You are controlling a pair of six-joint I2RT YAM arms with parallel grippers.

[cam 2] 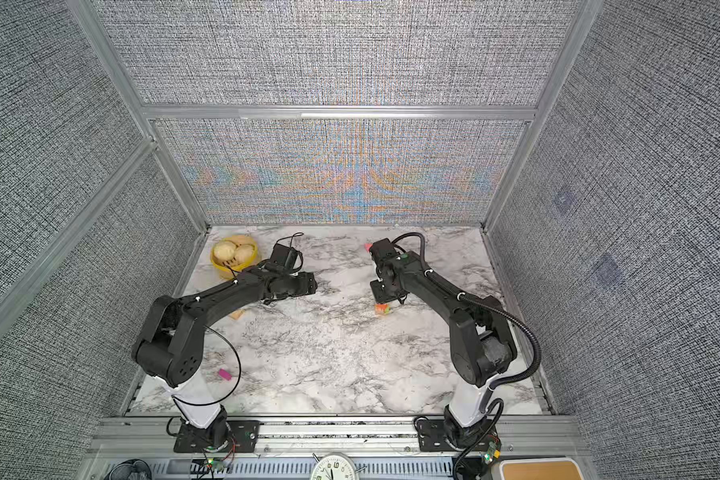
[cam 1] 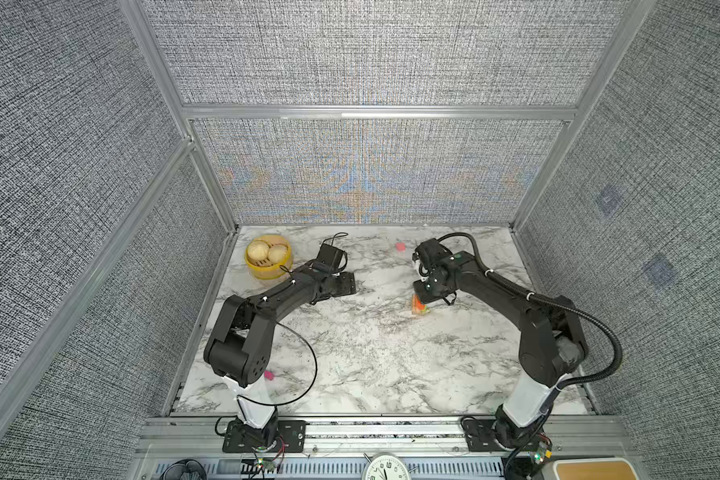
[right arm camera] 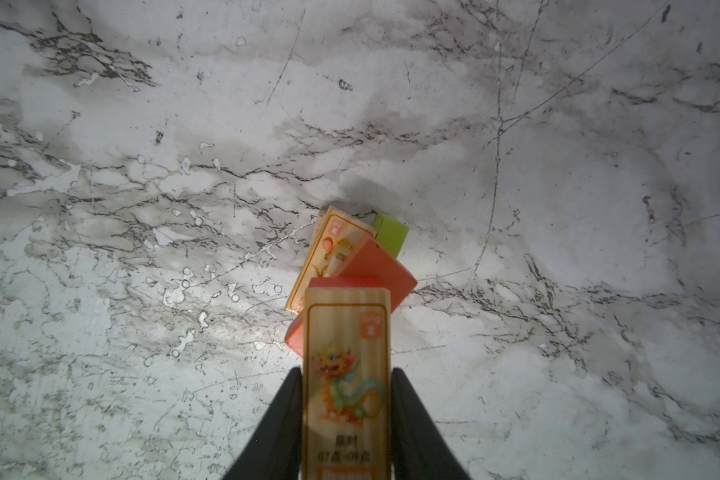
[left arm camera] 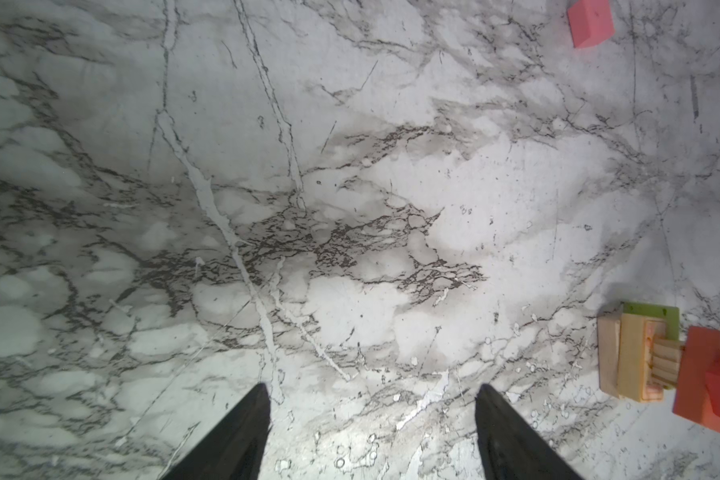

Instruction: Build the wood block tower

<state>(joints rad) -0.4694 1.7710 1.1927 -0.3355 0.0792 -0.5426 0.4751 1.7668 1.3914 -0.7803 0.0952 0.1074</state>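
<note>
Marble tabletop [cam 1: 371, 365], seen from above. My right arm [cam 1: 512, 299] bends over the tower [cam 1: 419, 307], right of centre, with the wrist pointing down. My left arm [cam 1: 275, 295] stretches low toward the middle. I judge placing is in hand; the next move calls for a square, gentle lowering, because the stack looks skewed. Right fingers [right arm camera: 279, 415] clamp a tan dragon-printed block [right arm camera: 347, 332] over the tower. Left fingers [left arm camera: 242, 436] are spread wide and empty. 1 pink cube [cam 1: 400, 247] lies well apart.
</note>
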